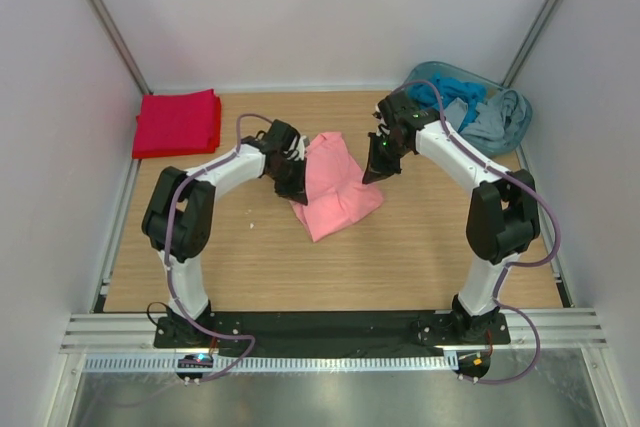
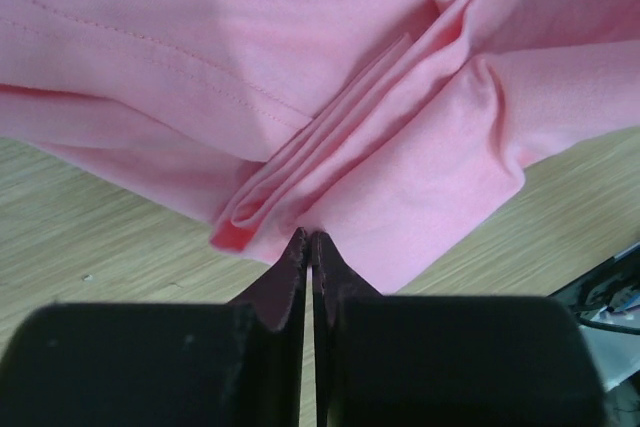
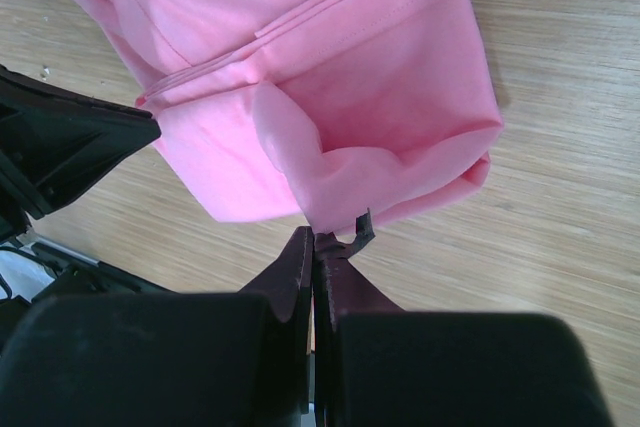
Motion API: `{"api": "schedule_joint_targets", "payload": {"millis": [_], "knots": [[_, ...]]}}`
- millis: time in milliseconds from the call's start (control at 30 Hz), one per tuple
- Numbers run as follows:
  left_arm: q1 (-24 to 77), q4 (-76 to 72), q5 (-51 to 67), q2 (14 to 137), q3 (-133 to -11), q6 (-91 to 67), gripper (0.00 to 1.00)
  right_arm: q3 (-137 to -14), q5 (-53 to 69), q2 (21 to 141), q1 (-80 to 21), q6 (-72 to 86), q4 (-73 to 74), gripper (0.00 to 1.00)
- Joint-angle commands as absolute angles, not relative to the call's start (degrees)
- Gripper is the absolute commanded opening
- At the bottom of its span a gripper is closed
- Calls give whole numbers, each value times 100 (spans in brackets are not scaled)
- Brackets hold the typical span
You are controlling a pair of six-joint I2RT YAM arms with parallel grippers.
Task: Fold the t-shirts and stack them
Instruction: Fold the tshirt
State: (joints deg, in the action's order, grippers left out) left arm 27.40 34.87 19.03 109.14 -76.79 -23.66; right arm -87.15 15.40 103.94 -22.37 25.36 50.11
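A salmon-pink t-shirt [image 1: 335,192] lies partly folded mid-table between both arms. At its left edge my left gripper [image 1: 293,185] is low on the wood. In the left wrist view that gripper [image 2: 308,237] is shut, pinching the layered folds of the pink t-shirt [image 2: 300,67]. From the right side, my right gripper [image 1: 378,172] is shut on the shirt's edge. The right wrist view shows this gripper [image 3: 318,239] pinching a bunched fold of the pink t-shirt [image 3: 330,87], a small dark label [image 3: 362,230] poking out beside the tips. A red t-shirt [image 1: 178,122] lies folded at the back left.
A heap of blue and grey clothes [image 1: 470,107] sits in the back right corner. White walls close in the wooden table [image 1: 250,267] on three sides. The left arm's black gripper body [image 3: 60,147] shows at the left of the right wrist view.
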Motion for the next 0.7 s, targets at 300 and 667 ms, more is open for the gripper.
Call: {"api": "schedule_joint_targets", "payload": {"millis": [300, 667], "knots": [[2777, 3805, 1451, 10213, -7980, -2619, 0, -9070, 1556, 10494, -2162, 2496, 4948, 1], [2654, 4245, 625, 9862, -8542, -2663, 0, -10089, 1626, 10924, -2101, 2522, 4790, 1]]}}
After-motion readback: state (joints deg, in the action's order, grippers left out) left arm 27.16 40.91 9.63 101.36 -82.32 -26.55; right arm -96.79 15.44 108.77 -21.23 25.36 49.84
